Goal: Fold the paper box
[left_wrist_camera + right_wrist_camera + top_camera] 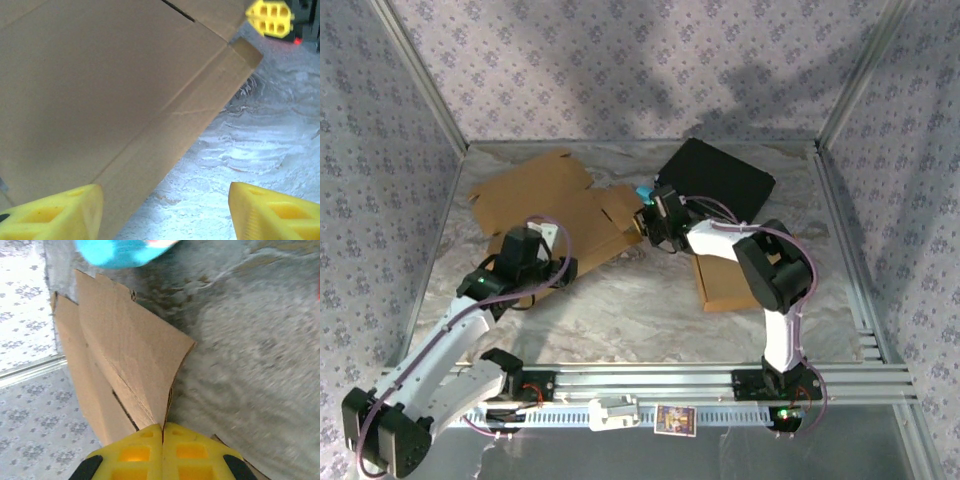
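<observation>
Matt brown cardboard paper box (535, 190), crinkled marbled table surface (650, 310) (slightly glossy), ribbed bare metal rail (720, 385)

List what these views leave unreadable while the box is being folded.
- Right wrist view: blue object, blurred and cut off by the top edge; unidentifiable.
- Top view: second cardboard piece, partly under the right arm.
- Left wrist view: paper box runs past the left and top edges; outline incomplete.
- Top view: card on the front rail, print too small.
</observation>
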Robot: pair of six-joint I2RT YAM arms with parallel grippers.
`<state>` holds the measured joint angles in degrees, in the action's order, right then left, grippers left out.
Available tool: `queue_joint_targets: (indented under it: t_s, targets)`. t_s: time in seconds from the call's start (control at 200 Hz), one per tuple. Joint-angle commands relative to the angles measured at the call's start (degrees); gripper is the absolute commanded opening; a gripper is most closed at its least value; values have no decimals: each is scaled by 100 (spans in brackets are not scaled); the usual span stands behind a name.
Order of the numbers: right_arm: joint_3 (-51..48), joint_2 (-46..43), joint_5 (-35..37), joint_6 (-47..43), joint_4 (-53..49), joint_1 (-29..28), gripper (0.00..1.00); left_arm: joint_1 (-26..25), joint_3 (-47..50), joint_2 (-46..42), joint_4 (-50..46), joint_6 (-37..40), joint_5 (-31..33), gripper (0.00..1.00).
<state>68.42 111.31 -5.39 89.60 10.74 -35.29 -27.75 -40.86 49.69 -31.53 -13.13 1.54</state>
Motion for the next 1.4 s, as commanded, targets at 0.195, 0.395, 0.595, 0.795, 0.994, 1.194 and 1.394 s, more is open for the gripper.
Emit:
queue_joint_targets:
  t_s: [0.195,0.395,0.595,0.795,0.994,1.194,1.394]
  targets:
    - [1383,-400,-251,229,-2098,205,0,-423,-160,379,-128,1237,981,75]
    - [1853,-423,-406,154,-2711,319,0,-681,-429,757,-246,1746,1992,76]
    - [2185,-439,-551,230,-3283,405,0,-908,-644,1269,-401,2159,2655,69]
    - [2366,-451,-634,203,-3572,497,0,-913,-827,1248,-249,2447,2831,39]
    - [2491,-432,-829,209,-3699,558,0,-912,-960,1351,-376,2661,2557,0]
    - [3048,-552,-704,-462,-3991,694,22,-906,-1393,1240,-554,2617,2678,0]
    - [3523,-1235,44,-1412,-4492,993,62,-908,-2465,1199,-745,2539,2108,0]
